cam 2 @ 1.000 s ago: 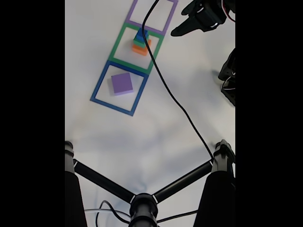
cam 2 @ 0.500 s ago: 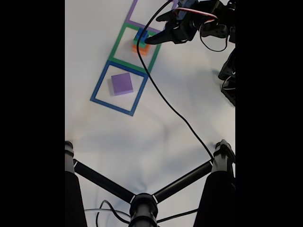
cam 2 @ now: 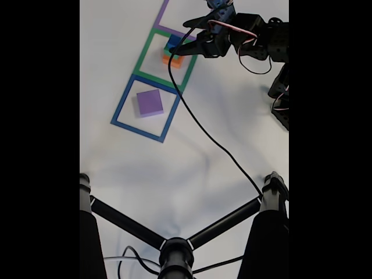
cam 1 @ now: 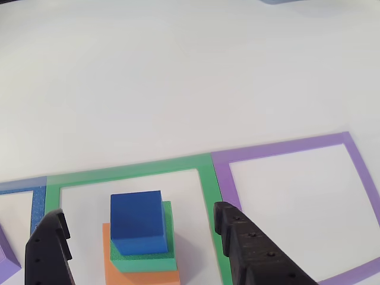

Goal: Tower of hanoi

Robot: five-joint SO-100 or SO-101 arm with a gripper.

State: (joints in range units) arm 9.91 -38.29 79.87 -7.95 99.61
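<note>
- Nearest to the fixed camera, a black tripod [cam 2: 174,247] stands at the bottom of the picture; three legs show, and they meet at one hub.
- One black cable [cam 2: 215,139] runs from the right tripod leg across the white table [cam 2: 174,168] up toward the arm.
- Three tape squares lie in a row, touching one another: blue square outline [cam 2: 119,107] nearest, then green square outline [cam 2: 145,49], then purple square outline [cam 2: 163,17] farthest.
- Four foam blocks can be counted. One purple slab [cam 2: 150,102] lies alone and flat inside the blue outline.
- Three blocks make one stack inside the green outline: the orange block [cam 1: 142,276] at the bottom, the green block [cam 1: 145,256] on it, the blue cube [cam 1: 136,221] on top. Each one touches the block under it.
- One gripper [cam 1: 139,237] is around this stack. In the other view its two black fingers [cam 1: 249,249] stand on both sides of the blue cube, with a clear gap at each side, so the jaws are spread wide and hold nothing.
- In the fixed view the gripper [cam 2: 189,36] comes from the right; the arm [cam 2: 256,40] lies stretched nearly level toward the stack, and red wires loop over it.
- At the right edge a dark part of the arm's base [cam 2: 281,99] shows, well apart from the squares.
</note>
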